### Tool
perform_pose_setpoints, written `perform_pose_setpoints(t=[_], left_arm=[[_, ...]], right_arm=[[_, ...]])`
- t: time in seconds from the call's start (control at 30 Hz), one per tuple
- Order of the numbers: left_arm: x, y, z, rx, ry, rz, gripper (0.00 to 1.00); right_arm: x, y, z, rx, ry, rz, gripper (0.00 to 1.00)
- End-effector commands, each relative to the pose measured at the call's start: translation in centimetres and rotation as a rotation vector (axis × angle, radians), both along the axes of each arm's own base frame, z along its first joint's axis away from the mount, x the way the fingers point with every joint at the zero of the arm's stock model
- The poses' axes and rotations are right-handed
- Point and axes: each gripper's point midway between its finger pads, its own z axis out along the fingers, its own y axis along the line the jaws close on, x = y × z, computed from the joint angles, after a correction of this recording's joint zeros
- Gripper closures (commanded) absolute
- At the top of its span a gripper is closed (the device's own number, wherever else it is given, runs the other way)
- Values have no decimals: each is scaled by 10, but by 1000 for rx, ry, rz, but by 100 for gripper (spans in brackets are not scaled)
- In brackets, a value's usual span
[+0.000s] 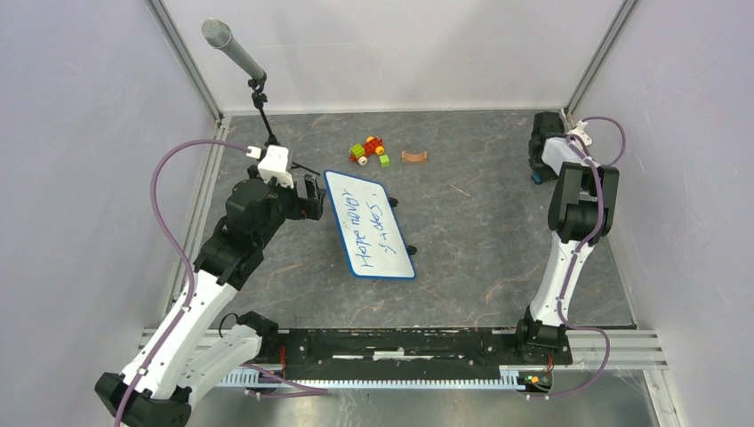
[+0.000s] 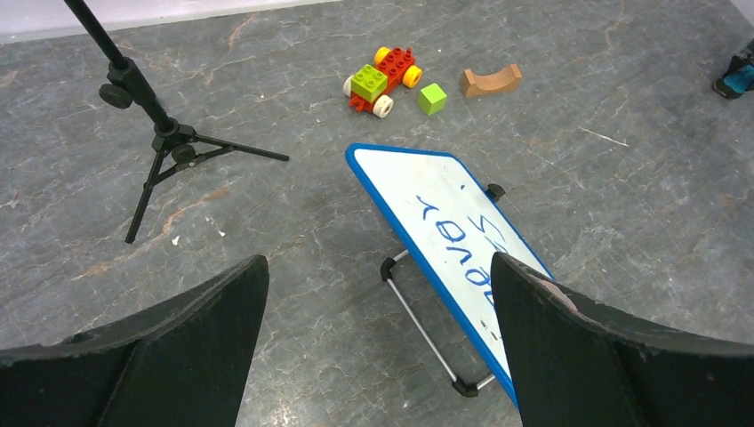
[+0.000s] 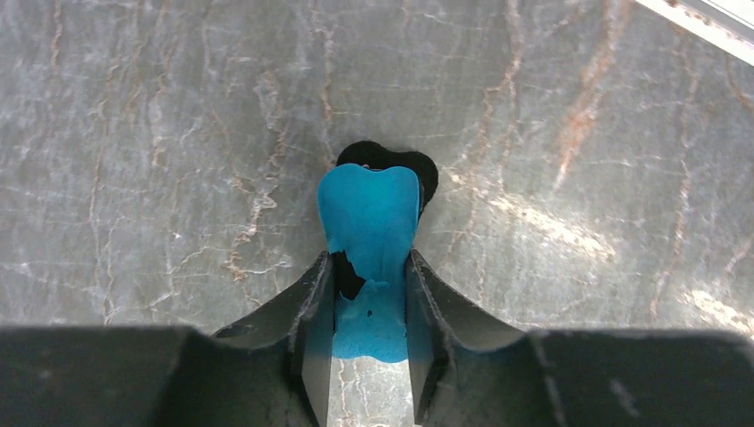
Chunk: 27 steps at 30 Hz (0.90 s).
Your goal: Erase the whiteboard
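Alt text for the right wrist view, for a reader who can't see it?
The right hand is shut on a bright blue object, black at its far end, seen from above against the grey veined table.

White-and-black arms (image 1: pixel 182 325), seemingly purple cables (image 1: pixel 154 189).

Grey table (image 1: pixel 480 231) — whiteboard (image 1: pixel 369 227), toy car (image 1: pixel 367 149), wooden arch (image 1: pixel 413 157)

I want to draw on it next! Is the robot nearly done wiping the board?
Not yet. Done: the right gripper is shut on what looks like a blue eraser. In hand: the open left gripper hovers beside the whiteboard. Left: wiping off the blue writing.
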Motion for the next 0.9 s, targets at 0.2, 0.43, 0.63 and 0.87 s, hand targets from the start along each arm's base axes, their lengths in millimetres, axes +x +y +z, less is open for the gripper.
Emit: perform_pose_setpoints(t=[0.2,0.43,0.63,0.87], left_arm=[[15,11,-2,-14,-9,103,1],[7,-6,-18,-112,160,85,1],[-10,-30,-46,-247,364,47,6],[-17,-61,-64,-411,488,-25,20]], right_arm=[[-11,45,1,46,1,380,83],[-34,170,16,71,-89,809,89],[-67,309,92,209,-478,1394,86],[-141,366,134,163,-660,1732,83]])
